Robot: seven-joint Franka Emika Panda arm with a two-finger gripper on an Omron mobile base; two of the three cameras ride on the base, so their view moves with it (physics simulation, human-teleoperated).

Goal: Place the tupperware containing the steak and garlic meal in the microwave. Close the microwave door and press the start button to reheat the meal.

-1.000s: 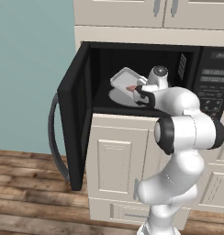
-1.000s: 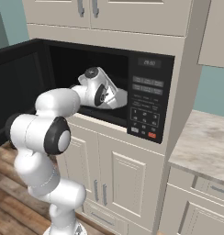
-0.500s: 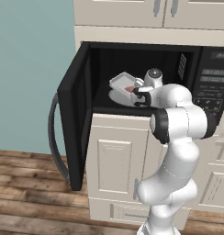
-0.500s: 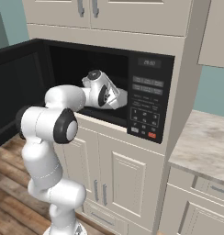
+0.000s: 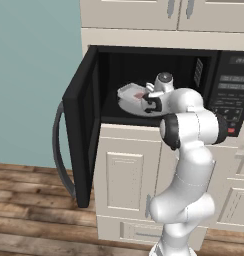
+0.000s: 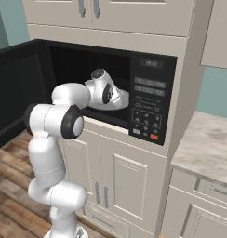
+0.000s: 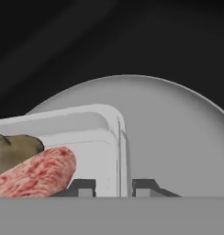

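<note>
Inside microwave point(image 5: 144, 80) | translucent-white tupperware point(image 7: 98, 133) | marbled red steak point(image 7: 38, 176)

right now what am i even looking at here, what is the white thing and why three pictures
The white thing is a robot arm with a two-finger gripper at its end, in a rendered kitchen. It reaches into an open black microwave built into the cabinets.

Two pictures come from cameras on the robot's base, one behind the arm on its left, one on its right. The left one shows the microwave door swung wide open. The third comes from a camera on the hand, looking along the gripper.

Inside, on the round grey turntable, sits a shallow white tupperware with a pink steak and a brownish piece beside it. The two dark fingertips stand on either side of the tray's rim. Whether they grip it or have let go, I cannot tell.
</note>
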